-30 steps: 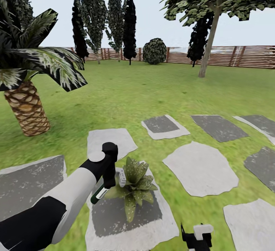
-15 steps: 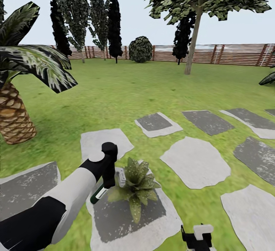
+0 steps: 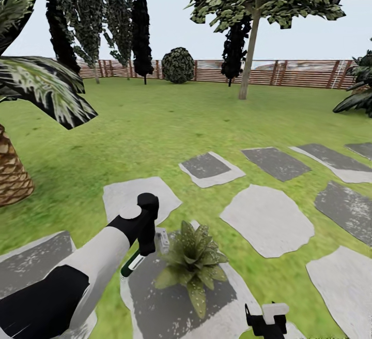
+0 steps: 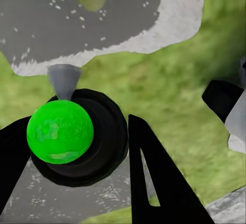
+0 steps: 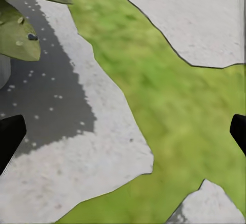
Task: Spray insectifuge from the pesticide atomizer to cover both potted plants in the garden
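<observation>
One potted plant (image 3: 194, 264), a low rosette of speckled green leaves, stands on a grey stepping slab (image 3: 170, 308) in the garden. My left gripper (image 3: 147, 241) hangs just left of it, shut on the pesticide atomizer (image 3: 133, 262). In the left wrist view the atomizer (image 4: 77, 142) is a black round body with a bright green ball and a grey nozzle, held between the black fingers (image 4: 154, 183) of my left gripper (image 4: 77, 131). My right gripper (image 3: 266, 321) is low and right of the plant; its wrist view shows it open (image 5: 123, 134) over slab and grass, with plant leaves (image 5: 20, 29) at the edge.
A big palm with a scaly trunk (image 3: 10, 173) stands at the left. Several stepping slabs (image 3: 266, 220) lie in the lawn ahead and right. A tree (image 3: 250, 49), dark cypresses and a round bush (image 3: 178, 65) stand before the brown slatted fence (image 3: 305, 73).
The whole view has swung to the right: palm, trees and fence slid left in the picture. The plant now sits slightly lower and further right of the left gripper. Both arms hold their pose.
</observation>
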### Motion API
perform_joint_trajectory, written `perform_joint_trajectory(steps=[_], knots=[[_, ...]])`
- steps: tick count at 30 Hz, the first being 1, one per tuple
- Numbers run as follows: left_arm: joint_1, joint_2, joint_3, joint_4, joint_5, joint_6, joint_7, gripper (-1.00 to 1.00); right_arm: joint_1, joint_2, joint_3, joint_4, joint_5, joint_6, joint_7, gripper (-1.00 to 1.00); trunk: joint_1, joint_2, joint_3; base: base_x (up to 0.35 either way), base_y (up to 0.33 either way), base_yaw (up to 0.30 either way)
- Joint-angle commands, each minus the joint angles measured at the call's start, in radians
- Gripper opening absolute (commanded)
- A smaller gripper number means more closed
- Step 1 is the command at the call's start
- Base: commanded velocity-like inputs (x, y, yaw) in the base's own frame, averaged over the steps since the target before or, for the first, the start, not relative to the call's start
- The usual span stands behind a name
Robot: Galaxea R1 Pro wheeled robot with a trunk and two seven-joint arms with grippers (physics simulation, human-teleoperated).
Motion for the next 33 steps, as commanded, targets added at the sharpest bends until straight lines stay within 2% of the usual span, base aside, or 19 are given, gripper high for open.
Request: perform_joint_trajectory(steps=[1,6,12,16,21,33], knots=[[0.001,0.001,-0.002,-0.001,-0.005,0.010,-0.008,-1.00,-0.001,0.000,-0.004,0.001,0.011,-0.003,-0.006,1.00,0.000,0.000,-0.001,0.173,0.288,-0.299],[0.015,0.001,-0.002,-0.001,-0.004,0.009,-0.008,-1.00,-0.001,0.000,-0.004,0.001,0.011,-0.003,-0.006,1.00,0.000,0.000,-0.001,0.101,0.144,-0.299],[0.105,0.004,-0.005,-0.008,-0.007,0.008,-0.008,-1.00,-0.001,0.001,-0.004,0.001,0.011,-0.003,-0.007,1.00,0.000,0.000,-0.001,0.005,0.006,-0.177],[0.133,0.009,0.024,-0.007,-0.004,0.009,-0.008,-1.00,-0.001,0.002,-0.004,0.001,0.011,-0.003,-0.007,1.00,0.000,0.000,-0.001,0.000,0.000,-0.011],[0.135,0.008,0.074,-0.018,-0.005,0.009,-0.008,-1.00,-0.001,0.002,-0.004,0.001,0.011,-0.004,-0.007,1.00,0.000,0.000,-0.001,0.000,0.035,0.000],[0.135,0.007,0.077,-0.019,-0.006,0.009,-0.008,-1.00,-0.001,0.002,-0.004,0.001,0.011,-0.003,-0.007,1.00,0.000,0.000,-0.001,0.067,0.261,-0.239]])
